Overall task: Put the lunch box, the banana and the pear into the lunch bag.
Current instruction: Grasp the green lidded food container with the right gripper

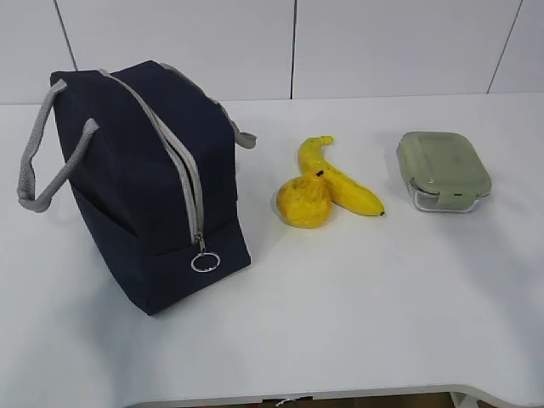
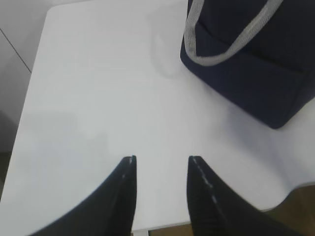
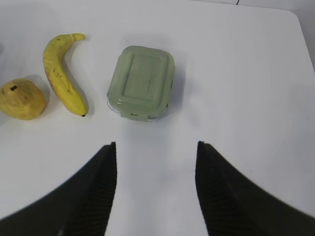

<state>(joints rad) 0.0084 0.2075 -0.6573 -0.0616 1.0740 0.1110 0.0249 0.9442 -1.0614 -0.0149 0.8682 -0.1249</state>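
The navy lunch bag (image 1: 144, 178) stands at the left of the white table, its grey zipper shut and the ring pull (image 1: 205, 262) at the front. The pear (image 1: 304, 201) lies mid-table with the banana (image 1: 340, 180) touching it behind. The lunch box (image 1: 443, 168) with its green lid sits to the right. In the right wrist view, my right gripper (image 3: 156, 145) hangs open and empty above the table, short of the lunch box (image 3: 141, 81), with the banana (image 3: 63, 72) and pear (image 3: 22, 99) to its left. My left gripper (image 2: 161, 158) is open over bare table, the lunch bag (image 2: 253, 59) ahead to its right.
A white panelled wall (image 1: 289, 42) rises behind the table. The table's front edge (image 1: 340, 395) runs along the bottom of the exterior view, and its near edge shows under the left gripper. Neither arm shows in the exterior view.
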